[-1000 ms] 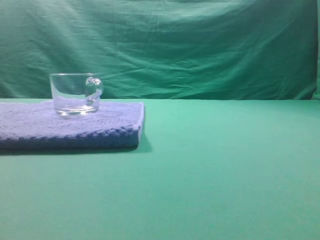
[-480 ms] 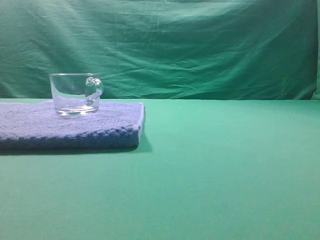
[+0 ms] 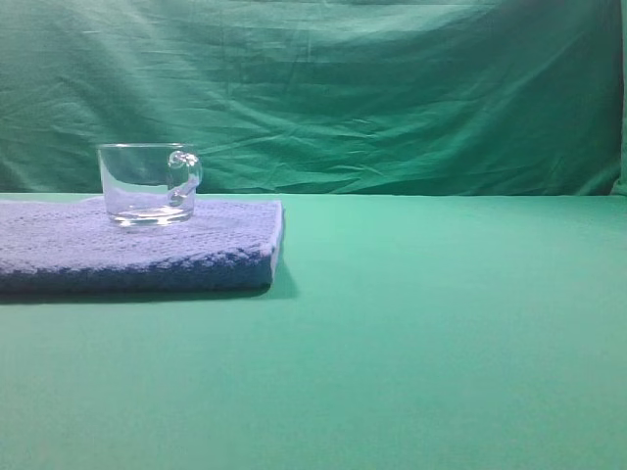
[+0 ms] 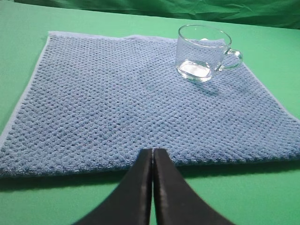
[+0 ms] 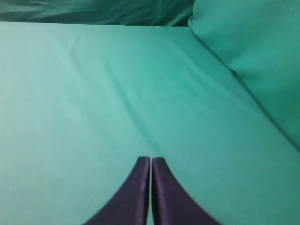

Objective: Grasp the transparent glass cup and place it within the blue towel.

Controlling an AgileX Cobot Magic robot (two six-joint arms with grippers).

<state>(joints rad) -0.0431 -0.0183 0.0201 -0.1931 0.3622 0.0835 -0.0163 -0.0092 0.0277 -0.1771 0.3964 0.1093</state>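
The transparent glass cup [image 3: 147,184] stands upright on the blue towel [image 3: 196,245], its handle to the right. In the left wrist view the cup [image 4: 202,52] sits near the towel's far right part, well beyond my left gripper [image 4: 153,151], which is shut and empty at the towel's [image 4: 108,103] near edge. My right gripper [image 5: 151,159] is shut with nothing in it, over bare green cloth. Neither gripper shows in the exterior high view.
Green cloth covers the table [image 3: 441,333] and hangs as a creased backdrop [image 3: 392,88] behind it. In the right wrist view a raised fold of green cloth [image 5: 253,51] rises at the right.
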